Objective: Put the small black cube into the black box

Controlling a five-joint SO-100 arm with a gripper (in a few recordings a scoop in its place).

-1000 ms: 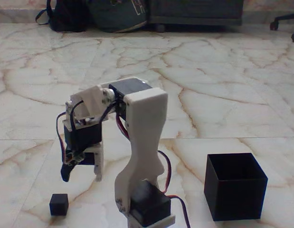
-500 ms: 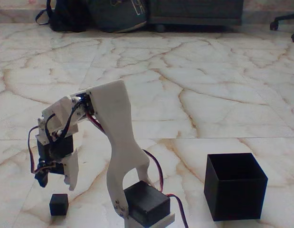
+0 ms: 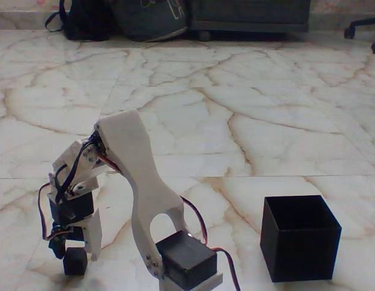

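In the fixed view the white arm leans down toward the lower left of the picture, its gripper [image 3: 75, 248] lowered right over the small black cube [image 3: 74, 261], which sits on the marble floor [image 3: 248, 109] near the bottom-left corner. The dark finger [image 3: 58, 247] reaches the cube's upper left edge, and the white finger [image 3: 94, 233] hangs down along its right side, so the cube lies between the two fingers and just under them. The fingers are spread wide enough to straddle the cube, but whether they press on it cannot be told from this angle; the cube rests on the floor. The black box [image 3: 300, 237] stands upright at the lower right, its open top facing up, well apart from the cube, with the arm's base [image 3: 186, 262] and red wires between them. At the top edge, against the far wall, lie a dark bag [image 3: 84, 18] and a low dark piece of furniture [image 3: 248, 15].
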